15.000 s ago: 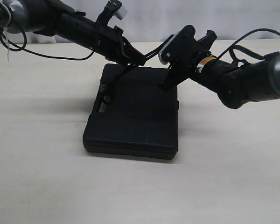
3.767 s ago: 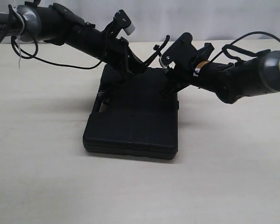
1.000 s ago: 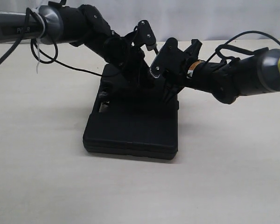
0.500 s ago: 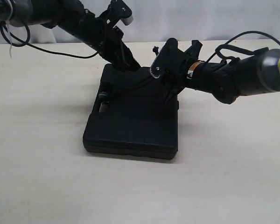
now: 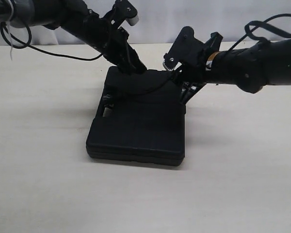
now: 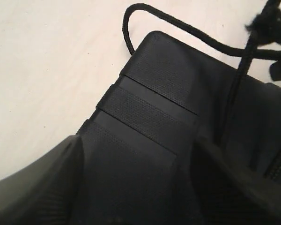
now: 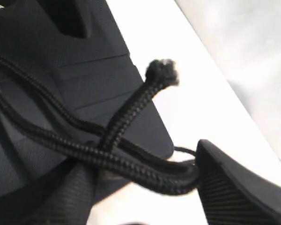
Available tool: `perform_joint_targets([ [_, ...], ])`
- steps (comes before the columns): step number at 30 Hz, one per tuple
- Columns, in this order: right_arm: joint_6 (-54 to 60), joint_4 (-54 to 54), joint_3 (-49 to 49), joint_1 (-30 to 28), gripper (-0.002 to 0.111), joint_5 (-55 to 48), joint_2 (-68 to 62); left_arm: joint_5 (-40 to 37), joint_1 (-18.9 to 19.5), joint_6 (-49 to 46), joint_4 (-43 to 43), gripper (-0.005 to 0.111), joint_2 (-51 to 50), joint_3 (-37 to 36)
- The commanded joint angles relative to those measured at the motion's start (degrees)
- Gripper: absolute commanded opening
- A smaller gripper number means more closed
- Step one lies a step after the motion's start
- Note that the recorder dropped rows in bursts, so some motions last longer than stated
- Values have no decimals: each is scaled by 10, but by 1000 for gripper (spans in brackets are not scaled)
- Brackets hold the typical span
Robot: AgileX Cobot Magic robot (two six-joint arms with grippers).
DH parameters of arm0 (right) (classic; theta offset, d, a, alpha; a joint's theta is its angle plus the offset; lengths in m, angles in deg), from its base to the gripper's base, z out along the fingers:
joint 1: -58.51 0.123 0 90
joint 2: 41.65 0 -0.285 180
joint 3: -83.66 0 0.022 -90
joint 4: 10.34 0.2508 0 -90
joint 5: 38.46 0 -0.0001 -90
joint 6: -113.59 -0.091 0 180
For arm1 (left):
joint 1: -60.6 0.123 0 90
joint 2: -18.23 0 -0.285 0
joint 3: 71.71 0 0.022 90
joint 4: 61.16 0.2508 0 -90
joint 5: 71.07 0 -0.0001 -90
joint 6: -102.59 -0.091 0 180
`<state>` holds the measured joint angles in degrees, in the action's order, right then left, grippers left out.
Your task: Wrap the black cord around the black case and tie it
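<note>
The black case [image 5: 136, 127] lies flat in the middle of the table. The black cord [image 5: 154, 88] runs across its far half. My left gripper [image 5: 136, 68] hovers at the case's far edge; in the left wrist view it [image 6: 136, 187] stands open over the ribbed lid [image 6: 150, 103], with the cord [image 6: 178, 26] looping round a corner. My right gripper [image 5: 185, 88] is at the far right corner. It [image 7: 145, 187] is open, and crossed cord strands [image 7: 126, 117] lie between its fingers, touching one pad. A frayed cord end [image 7: 162, 70] sticks up.
The case rests on a light wooden table [image 5: 233, 170] with bare surface on all sides. A thin robot cable [image 5: 53, 56] trails over the table behind the left arm. A pale wall stands past the table's back edge.
The right gripper has opened, but the cord still lies between its fingers. The left arm shifted a little to the left, then held still.
</note>
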<state>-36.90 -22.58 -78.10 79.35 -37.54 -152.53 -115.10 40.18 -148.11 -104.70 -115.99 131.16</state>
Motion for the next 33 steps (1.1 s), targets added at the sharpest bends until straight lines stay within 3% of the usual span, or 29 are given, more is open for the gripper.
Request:
perform_joint_targets([
  [1, -7, -2, -3, -1, 57, -84, 39, 1, 0, 3, -6, 61, 2, 0],
  [13, -38, 115, -3, -1, 57, -128, 121, 1, 0, 3, -6, 61, 2, 0],
  [21, -38, 164, -23, -1, 57, -194, 73, 1, 0, 3, -6, 61, 2, 0],
  [29, -16, 247, -74, -1, 57, -182, 11, 1, 0, 3, -6, 61, 2, 0],
  [31, -9, 247, -77, -1, 54, -171, -3, 2, 0, 1, -6, 61, 2, 0],
  [33, 0, 247, -77, -1, 44, -157, -15, 2, 0, 1, -6, 61, 2, 0],
])
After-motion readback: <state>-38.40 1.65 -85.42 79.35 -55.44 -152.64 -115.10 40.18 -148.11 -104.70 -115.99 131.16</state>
